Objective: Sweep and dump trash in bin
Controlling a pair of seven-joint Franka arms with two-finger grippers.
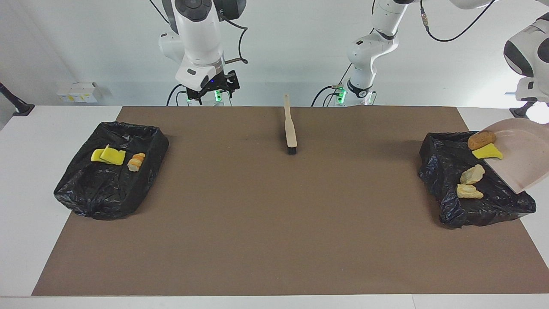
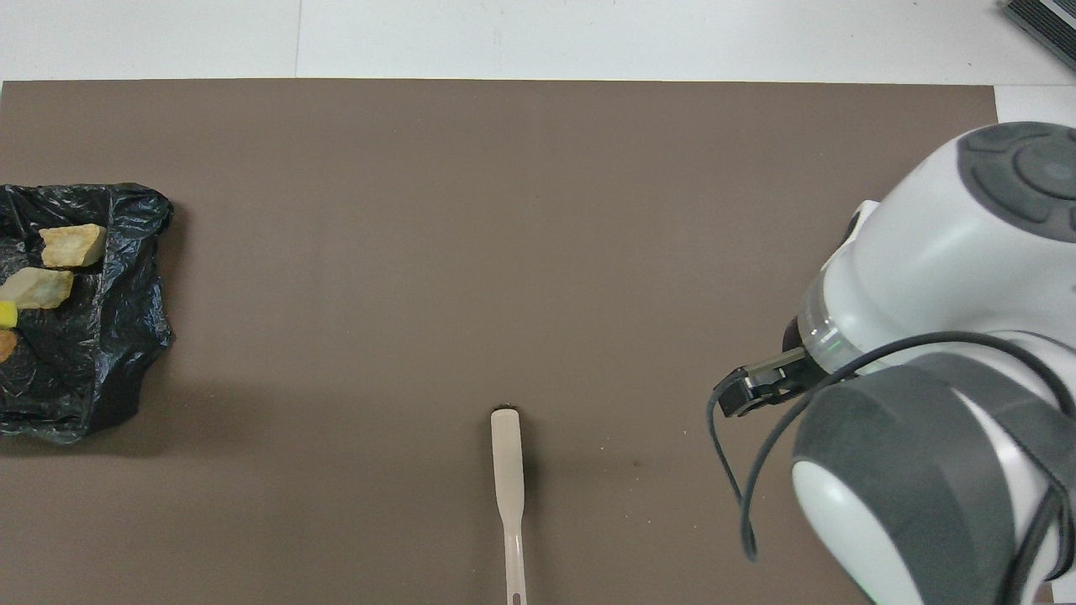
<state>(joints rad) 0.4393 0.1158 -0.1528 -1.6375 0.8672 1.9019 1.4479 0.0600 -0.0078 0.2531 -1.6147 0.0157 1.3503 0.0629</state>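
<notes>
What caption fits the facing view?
Tilted beige plastic dustpan tips scraps into black bag-lined bin; wooden brush lies on brown mat.

Trash (image 1: 471, 183) lies in the bin (image 1: 446, 201); the brush (image 1: 290, 128) lies mid-table.
</notes>
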